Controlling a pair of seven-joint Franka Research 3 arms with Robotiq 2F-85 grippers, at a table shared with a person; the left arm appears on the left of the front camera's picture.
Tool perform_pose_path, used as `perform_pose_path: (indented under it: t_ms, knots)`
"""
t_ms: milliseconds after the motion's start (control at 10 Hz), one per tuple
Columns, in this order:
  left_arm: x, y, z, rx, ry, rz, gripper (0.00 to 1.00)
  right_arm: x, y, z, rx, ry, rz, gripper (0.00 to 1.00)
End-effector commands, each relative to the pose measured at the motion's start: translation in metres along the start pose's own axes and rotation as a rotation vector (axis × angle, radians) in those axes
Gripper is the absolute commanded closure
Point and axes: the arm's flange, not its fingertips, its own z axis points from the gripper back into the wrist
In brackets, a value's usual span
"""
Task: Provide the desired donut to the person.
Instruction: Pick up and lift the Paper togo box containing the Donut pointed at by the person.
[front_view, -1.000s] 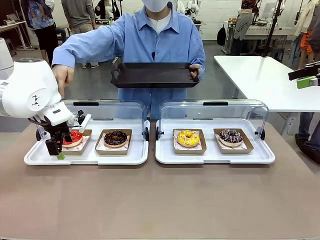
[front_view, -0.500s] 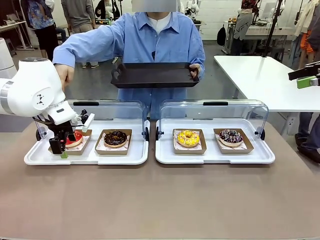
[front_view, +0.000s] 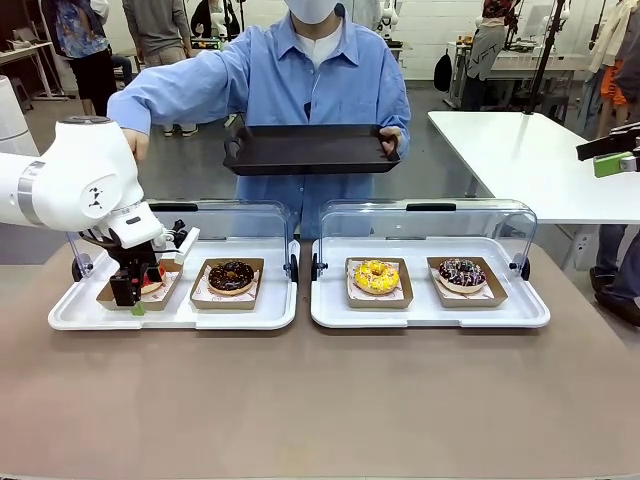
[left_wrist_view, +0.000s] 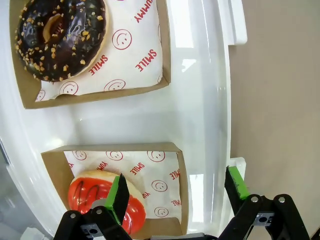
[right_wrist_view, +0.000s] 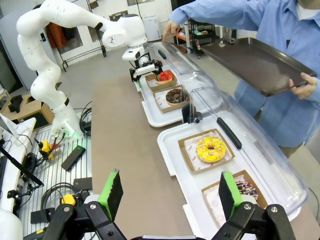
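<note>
the left gripper (front_view: 133, 298) hangs open low over the left end of the left white tray (front_view: 240, 318), under its raised clear lid (front_view: 230, 215). one green-padded finger (left_wrist_view: 119, 196) sits above the red-glazed donut (left_wrist_view: 86, 192) in its cardboard tray (left_wrist_view: 180, 170), and the other is outside that tray's near wall; nothing is gripped. a chocolate donut (front_view: 231, 275) lies just to the right. the right gripper (right_wrist_view: 170, 192) is open and empty, high at the right. the person (front_view: 320, 80) holds a black tray (front_view: 310, 150) at the far side.

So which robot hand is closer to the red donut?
Left. The left gripper hangs open right over the red donut; the right gripper is far off, at the table's other end.
</note>
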Motion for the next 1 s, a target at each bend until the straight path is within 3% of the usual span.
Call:
perform_pose_path:
  t_ms: [0, 600, 700, 800, 900]
  knots:
    - [0.001, 0.009, -0.002, -0.019, 0.003, -0.003, 0.00, 0.000, -0.001, 0.000, 0.006, -0.003, 0.002, 0.00]
    - [-0.001, 0.019, -0.016, -0.031, -0.016, 0.018, 0.00, 0.000, -0.001, 0.000, 0.006, -0.003, 0.002, 0.00]
    - [0.000, 0.021, -0.016, -0.017, -0.026, 0.001, 0.13, 0.000, -0.001, 0.000, 0.006, -0.003, 0.002, 0.00]
    - [0.000, 0.021, -0.015, -0.014, -0.022, 0.003, 0.54, 0.000, -0.001, 0.000, 0.006, -0.003, 0.002, 0.00]
    - [-0.001, 0.020, -0.016, -0.014, -0.021, 0.002, 0.67, 0.000, -0.001, 0.000, 0.006, -0.003, 0.002, 0.00]
